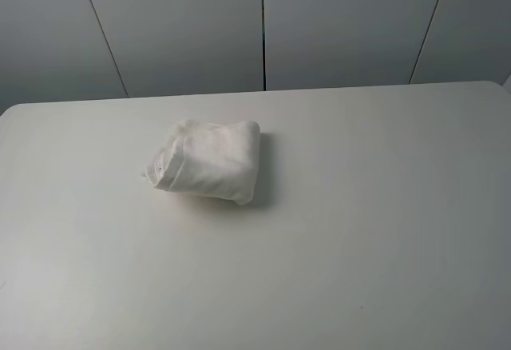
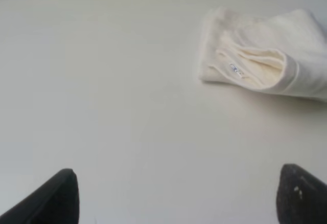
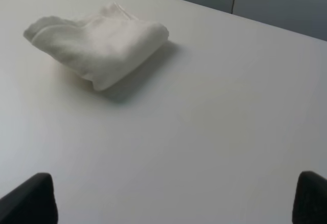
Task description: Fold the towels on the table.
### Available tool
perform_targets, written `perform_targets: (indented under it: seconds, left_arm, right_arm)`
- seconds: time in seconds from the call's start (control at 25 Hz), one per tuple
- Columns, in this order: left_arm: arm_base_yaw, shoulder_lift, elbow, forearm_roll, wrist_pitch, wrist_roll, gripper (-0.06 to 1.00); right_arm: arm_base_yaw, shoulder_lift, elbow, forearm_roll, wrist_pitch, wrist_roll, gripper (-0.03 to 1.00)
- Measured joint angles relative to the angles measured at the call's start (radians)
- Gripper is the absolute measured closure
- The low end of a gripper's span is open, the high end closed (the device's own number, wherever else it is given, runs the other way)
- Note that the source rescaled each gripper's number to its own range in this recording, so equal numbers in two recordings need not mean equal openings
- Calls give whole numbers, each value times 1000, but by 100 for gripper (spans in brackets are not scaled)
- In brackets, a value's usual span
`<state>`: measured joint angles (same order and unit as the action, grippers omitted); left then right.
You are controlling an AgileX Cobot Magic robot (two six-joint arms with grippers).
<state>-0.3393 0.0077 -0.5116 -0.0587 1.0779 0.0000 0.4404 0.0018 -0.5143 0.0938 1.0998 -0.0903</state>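
backdrop: grey wall panels with dark seams behind the far edge of the table (image 1: 383, 230); plain white top, rounded far corners.
towel: towel (image 1: 209, 161) lies as a compact bundle, left of centre and nearer the far edge than the near one. nothing touches it.
shape: several layers stacked, rounded fold on the right side, loose layered edges on the left. reads as already folded small, though puffy, not pressed flat.
label: small label (image 2: 235, 69) with dark print shows at the open edges in the left wrist view.
left gripper: left gripper (image 2: 179, 196) has fingers (image 2: 56, 198) wide apart, holding nothing, well clear of the towel.
right gripper: right gripper (image 3: 176, 198) likewise spread, empty, well apart from the towel.
arms: neither shows in the high view, so both look pulled back toward the near edge.
why: my read is a finished fold left to sit, with both arms parked clear of it.
risk: bundle is lumpy; top layers could spring open if nudged.
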Motion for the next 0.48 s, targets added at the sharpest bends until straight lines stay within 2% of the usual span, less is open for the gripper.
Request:
perform_targets:
  seconds: [0.48]
  left_arm:
    - [0,-8,0,0,2,6,-5]
  right_arm:
    - [-11,-2,0,0,-2,0,-3]
